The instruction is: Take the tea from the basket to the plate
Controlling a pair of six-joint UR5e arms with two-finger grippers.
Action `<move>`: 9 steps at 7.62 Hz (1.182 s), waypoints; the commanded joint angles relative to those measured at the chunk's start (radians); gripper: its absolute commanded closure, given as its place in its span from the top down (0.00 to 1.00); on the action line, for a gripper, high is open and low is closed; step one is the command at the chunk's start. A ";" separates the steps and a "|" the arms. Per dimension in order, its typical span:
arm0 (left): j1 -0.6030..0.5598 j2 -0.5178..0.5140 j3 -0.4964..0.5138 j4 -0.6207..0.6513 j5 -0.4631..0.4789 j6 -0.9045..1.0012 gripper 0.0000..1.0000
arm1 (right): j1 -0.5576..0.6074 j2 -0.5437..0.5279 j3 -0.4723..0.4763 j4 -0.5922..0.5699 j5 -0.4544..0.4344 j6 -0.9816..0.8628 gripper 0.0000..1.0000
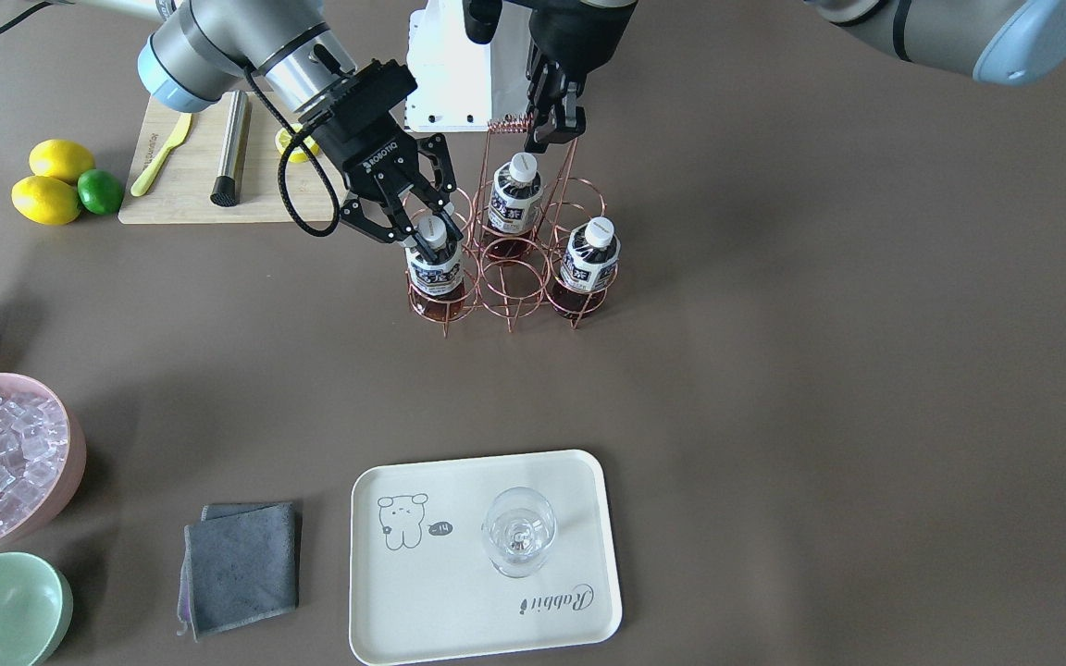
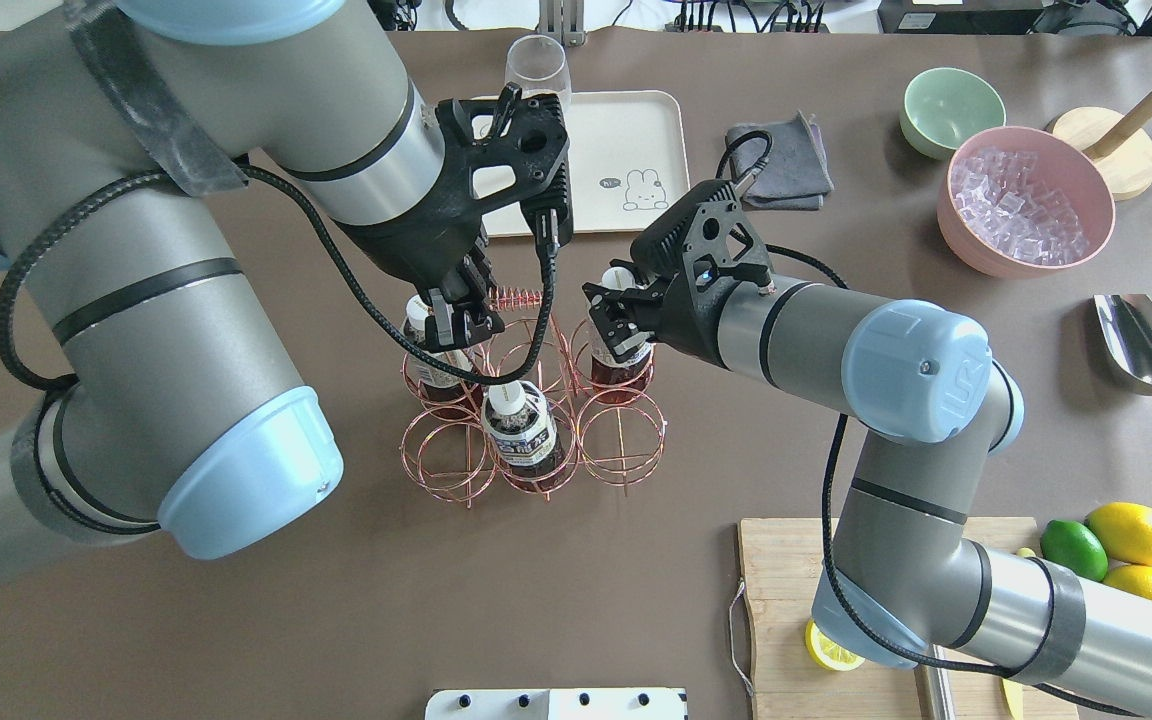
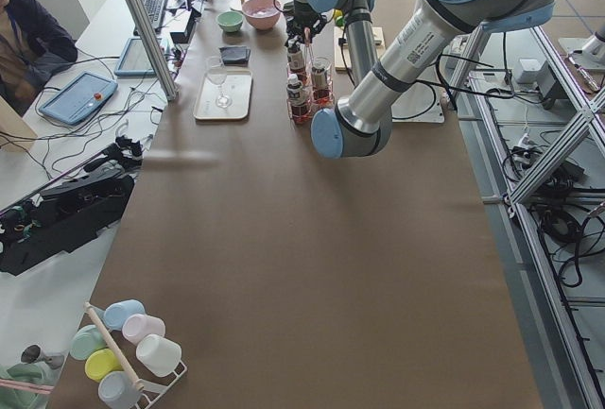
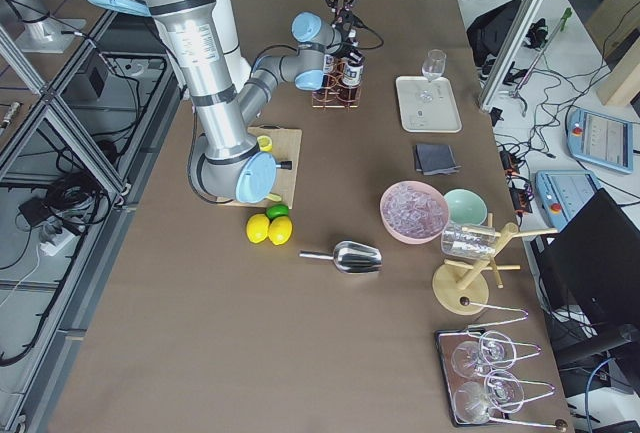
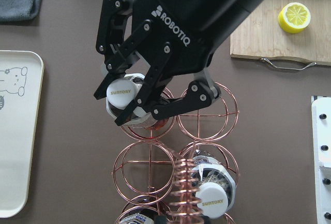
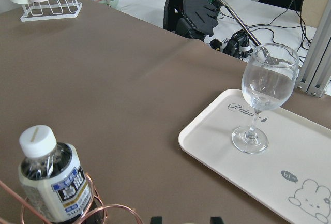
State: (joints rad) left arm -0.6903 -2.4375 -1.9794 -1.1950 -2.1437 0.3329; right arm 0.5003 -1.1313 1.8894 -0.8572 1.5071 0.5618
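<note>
In the basket [image 1: 505, 268], tea [image 1: 434, 264], white cap, dark brown liquid

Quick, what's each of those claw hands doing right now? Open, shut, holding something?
Left gripper: shut on the basket handle.
Right gripper: shut on a tea bottle's cap.

I note rose-gold basket [image 1: 507, 268] wire, dark brown tea [image 1: 434, 264] under a white cap with a white-and-dark-blue label, a cream plate [image 1: 579, 546] with a line-drawn rabbit, black right tool [image 1: 406, 219], grey-brown bench [image 1: 820, 370].
</note>
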 commanded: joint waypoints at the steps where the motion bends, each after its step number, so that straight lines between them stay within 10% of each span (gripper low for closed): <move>1: 0.000 0.002 -0.001 0.000 0.001 0.000 0.00 | 0.104 0.065 0.100 -0.198 0.126 0.018 0.00; 6: -0.003 0.002 -0.001 0.000 0.002 0.002 0.00 | 0.355 0.185 0.105 -0.353 0.362 0.050 0.00; 9: -0.006 0.000 -0.004 0.000 0.002 0.002 0.00 | 0.480 0.173 0.019 -0.281 0.355 0.021 0.00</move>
State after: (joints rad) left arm -0.6944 -2.4359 -1.9795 -1.1950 -2.1421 0.3344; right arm 0.9108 -0.9570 1.9719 -1.1920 1.8686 0.5930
